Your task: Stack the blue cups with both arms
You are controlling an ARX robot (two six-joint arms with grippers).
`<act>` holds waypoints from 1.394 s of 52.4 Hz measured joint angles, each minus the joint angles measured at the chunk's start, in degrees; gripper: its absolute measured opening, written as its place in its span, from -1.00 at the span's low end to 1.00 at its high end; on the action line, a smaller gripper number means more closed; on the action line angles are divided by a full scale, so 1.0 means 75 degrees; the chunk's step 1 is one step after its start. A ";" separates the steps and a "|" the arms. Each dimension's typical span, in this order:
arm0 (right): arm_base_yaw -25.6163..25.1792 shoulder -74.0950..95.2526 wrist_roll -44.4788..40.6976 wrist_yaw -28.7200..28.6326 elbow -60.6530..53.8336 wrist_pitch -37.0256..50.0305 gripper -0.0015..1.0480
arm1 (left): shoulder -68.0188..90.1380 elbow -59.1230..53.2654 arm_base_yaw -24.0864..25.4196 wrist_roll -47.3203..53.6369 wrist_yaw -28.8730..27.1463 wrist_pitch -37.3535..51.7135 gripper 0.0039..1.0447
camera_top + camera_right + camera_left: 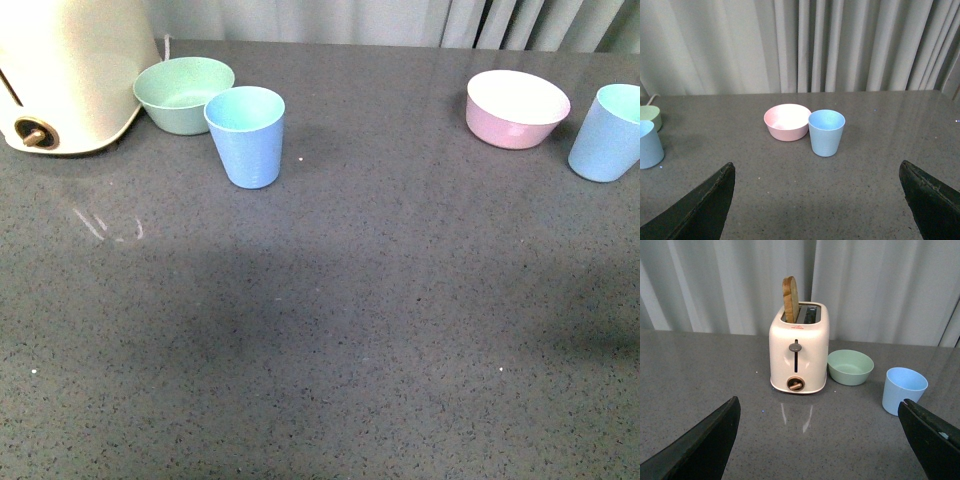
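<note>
Grey tabletop [350,330], rt blue cup [606,135] partly off-frame

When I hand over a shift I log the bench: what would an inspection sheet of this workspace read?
Surface: grey speckled countertop, faint smear near the toaster.
Job's things: left blue cup by the green bowl, right blue cup by the pink bowl; both upright, unstacked.
Clutter: toaster holding a toast slice; two bowls.
Grippers: left gripper and right gripper open, empty.
Cables: pale cord at the back edge.
Surroundings: grey curtain.
</note>
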 joint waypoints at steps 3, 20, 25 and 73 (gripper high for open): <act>0.0000 0.0000 0.0000 -0.0003 0.0000 0.0000 0.83 | 0.0000 0.0000 0.0000 0.0000 0.0000 0.0000 0.83; 0.0000 0.0000 0.0003 -0.0003 0.0000 0.0000 0.83 | 0.0000 0.0000 -0.0003 0.0000 0.0000 0.0000 0.83; 0.0000 0.0000 0.0000 -0.0003 0.0000 0.0000 0.83 | 0.0000 0.0000 0.0000 0.0000 0.0000 0.0000 0.83; 0.0000 -0.0003 0.0000 0.0000 0.0000 0.0000 0.83 | 0.9850 0.4185 -0.1792 -0.0997 0.0353 0.1003 0.83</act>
